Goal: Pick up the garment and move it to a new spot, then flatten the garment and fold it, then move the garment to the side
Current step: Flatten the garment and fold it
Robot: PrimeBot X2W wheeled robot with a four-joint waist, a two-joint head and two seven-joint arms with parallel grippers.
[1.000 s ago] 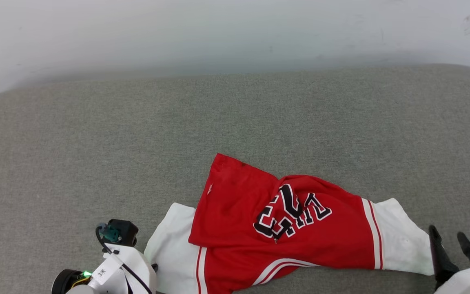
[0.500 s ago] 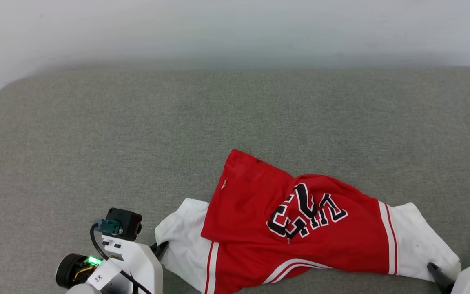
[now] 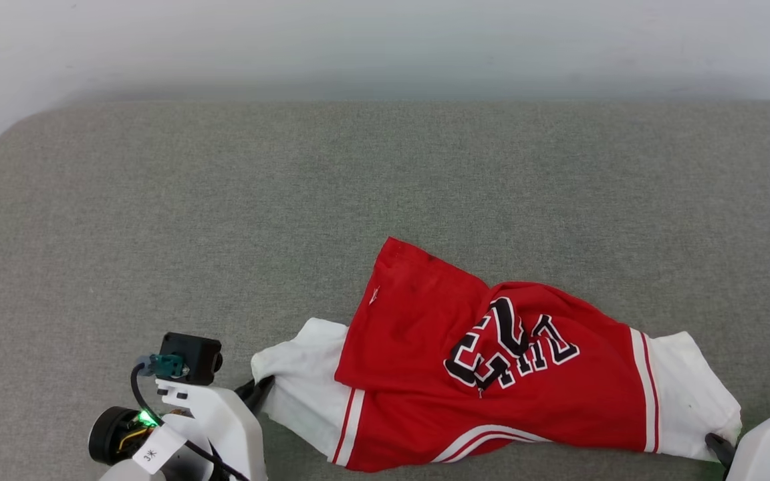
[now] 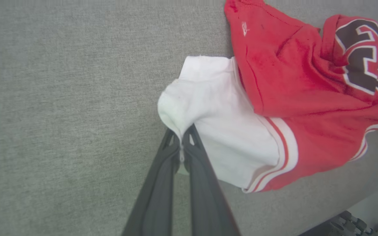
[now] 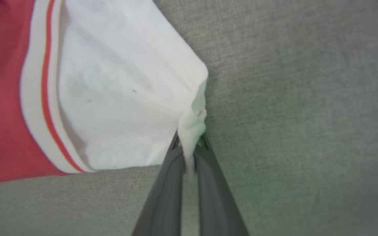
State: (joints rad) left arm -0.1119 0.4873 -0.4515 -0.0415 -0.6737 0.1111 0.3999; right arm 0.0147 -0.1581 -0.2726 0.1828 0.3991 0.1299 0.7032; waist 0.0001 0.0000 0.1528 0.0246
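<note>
**1. Garment position.** The garment [image 3: 492, 374] lies on the counter [image 3: 158, 234], toward 5 o'clock in the head view and close to the near edge. The red body is bunched. One corner points to 11 o'clock, and the numerals [image 3: 512, 347] are creased.

**2. Left gripper.** My left gripper [image 4: 180, 144] is closed on the edge of the white sleeve [image 3: 298, 381] at the garment's 9 o'clock end. A small tuck of white fabric sits pinched between the fingers.

**3. Right gripper.** My right gripper [image 5: 190, 147] is closed on the corner of the other sleeve [image 3: 686, 394] at the 3 o'clock end. The fabric draws to a point where the fingers meet it.

**4. Reason for this hold.** I judge this to be the pick-up before the move to a new spot. Gripping the two opposite ends gives me the widest hold on thin, limp fabric. When raised, the body should hang spread between my arms instead of balling up, which should make flattening easier.

**5. Caution.** Each gripper holds only a narrow pinch at an edge. Uneven pull could slip one sleeve free, so both arms should rise at the same rate.
</note>
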